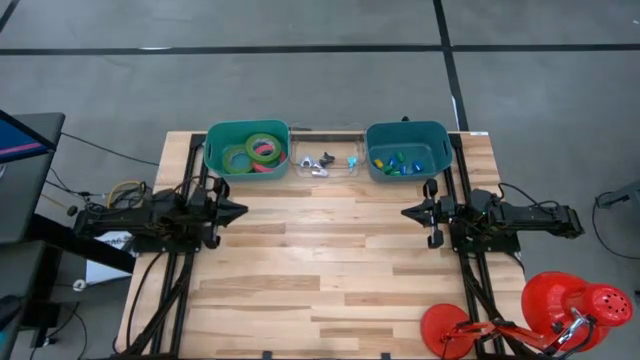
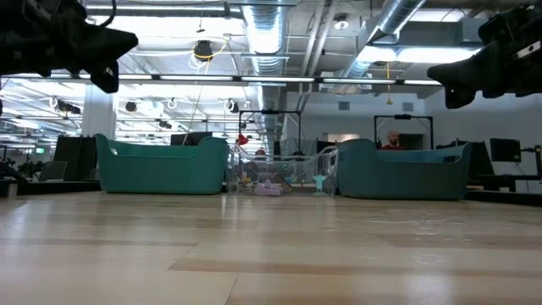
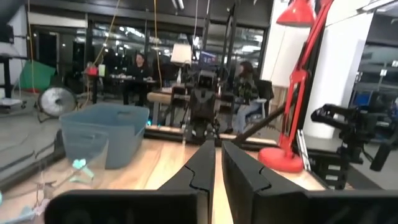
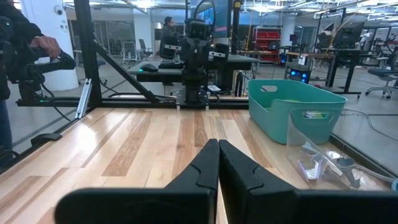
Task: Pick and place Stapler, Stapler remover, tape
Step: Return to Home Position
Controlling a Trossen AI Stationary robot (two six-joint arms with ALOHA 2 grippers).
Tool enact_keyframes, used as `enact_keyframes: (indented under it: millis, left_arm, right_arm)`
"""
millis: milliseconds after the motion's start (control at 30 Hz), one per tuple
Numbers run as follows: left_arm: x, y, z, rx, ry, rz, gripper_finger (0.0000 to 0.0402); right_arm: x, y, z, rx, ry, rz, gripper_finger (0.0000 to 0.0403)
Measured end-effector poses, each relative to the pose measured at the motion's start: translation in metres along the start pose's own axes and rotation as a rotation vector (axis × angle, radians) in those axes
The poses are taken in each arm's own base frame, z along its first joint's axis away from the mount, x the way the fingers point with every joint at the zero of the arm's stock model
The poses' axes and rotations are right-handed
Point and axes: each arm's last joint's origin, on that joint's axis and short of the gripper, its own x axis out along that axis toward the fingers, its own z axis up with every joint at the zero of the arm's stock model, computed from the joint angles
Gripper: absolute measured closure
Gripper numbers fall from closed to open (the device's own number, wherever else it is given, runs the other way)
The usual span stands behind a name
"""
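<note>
The tape (image 1: 262, 152) comes as three flat ring-shaped rolls with wide holes, two green and one pinkish red. All three lie in the green plastic bin (image 1: 212, 140) at the far left of the row of bins. One green roll lies alone on the bin floor, and the other green roll overlaps the red one.

Three bins stand side by side along the far edge of the pale wooden slatted table (image 1: 320, 270). The clear plastic bin (image 1: 340, 174) in the middle holds four small staple removers: a black one (image 1: 327, 157), two pale ones and a light blue one (image 1: 352, 161). The dark blue-green plastic bin (image 1: 440, 140) on the right holds small coloured staplers (image 1: 398, 160), green and blue among them; they are too small to count.

The left gripper (image 1: 238, 210) hangs above the table's left side, near the green bin but clear of it. Its fingers are closed to a thin slit on nothing. The right gripper (image 1: 408, 212) hangs opposite, facing it, near the blue-green bin. Its fingers are pressed together, also empty. A red desk lamp (image 1: 575, 300) stands at the table's near right corner.
</note>
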Motion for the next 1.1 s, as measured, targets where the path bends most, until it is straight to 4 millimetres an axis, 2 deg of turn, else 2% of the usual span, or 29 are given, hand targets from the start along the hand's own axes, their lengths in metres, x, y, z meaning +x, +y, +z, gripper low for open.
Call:
enact_keyframes:
  millis: [567,1100]
  left_arm:
    - [-0.001,0.002,-0.015,0.006,0.158,0.019,0.0380]
    - [-0.001,0.002,-0.015,0.017,0.154,0.014,0.0380]
  right_arm:
    - [0.000,0.000,0.000,0.000,0.000,0.000,0.0402]
    - [0.000,0.000,0.000,0.000,0.000,0.000,0.0402]
